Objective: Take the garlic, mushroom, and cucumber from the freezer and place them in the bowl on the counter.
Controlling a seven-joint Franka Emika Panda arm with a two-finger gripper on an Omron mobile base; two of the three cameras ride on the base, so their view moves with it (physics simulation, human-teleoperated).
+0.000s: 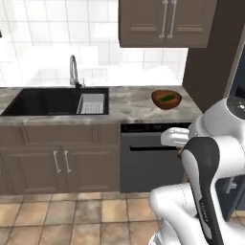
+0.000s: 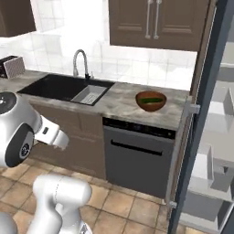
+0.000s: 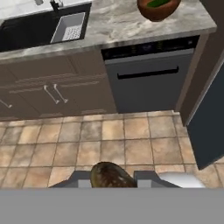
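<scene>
We find gripper clenched on mushroom, carrying stage. Cucumber already in bowl. Next: reach over counter, release above bowl.

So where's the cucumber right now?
The cucumber lies inside the bowl on the counter, right of the sink and above the dishwasher.

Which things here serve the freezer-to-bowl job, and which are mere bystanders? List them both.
Job:
- round reddish-brown wooden bowl
- dark green cucumber lying in it
- tan-brown rounded mushroom held between the shut jaws
- slate-blue freezer door, open
- grey-beige marbled counter

Bystanders:
- black inset sink
- grey perforated sink basket
- dark grey dishwasher
</scene>
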